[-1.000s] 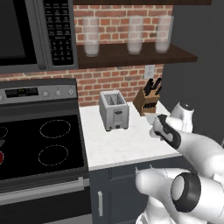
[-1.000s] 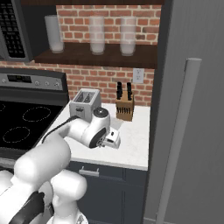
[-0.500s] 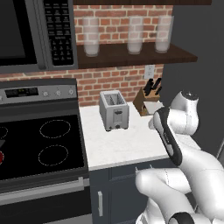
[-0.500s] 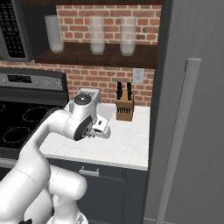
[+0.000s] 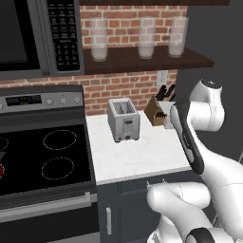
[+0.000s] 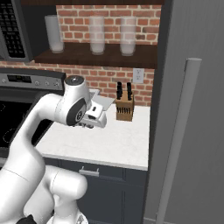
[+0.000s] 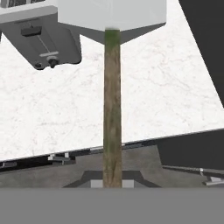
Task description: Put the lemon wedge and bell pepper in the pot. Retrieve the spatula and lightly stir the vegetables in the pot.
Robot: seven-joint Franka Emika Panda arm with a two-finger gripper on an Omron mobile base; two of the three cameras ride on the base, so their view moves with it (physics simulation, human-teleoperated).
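since a second ago the arm has swung upward and its hand has risen from low over the counter [image 6: 118, 146] to about the level of the knife block [image 6: 124, 108], in the right base view. the base views have not shifted, so the toaster [image 5: 123, 119] and block lie where they were.

the gripper [image 6: 94, 114] carries the spatula [image 7: 112, 109]. in the hand view its wooden handle runs straight up the middle of the picture from between the fingers to a flat light grey blade at the top. the fingertips themselves are hidden at the bottom of that view, so how far they are apart cannot be seen directly, but the handle stands fixed along the hand's axis, pinched there. in the right base view the blade shows as a pale flat plate sticking out past the hand toward the knife block, above the white marble counter and not touching it.

under the spatula in the hand view lie the counter and the toaster, the toaster at the upper left. the stove [image 5: 42, 161] sits left of the counter in the left base view, with a small red piece [image 5: 1, 170] at the picture's left edge, too cut off to identify.
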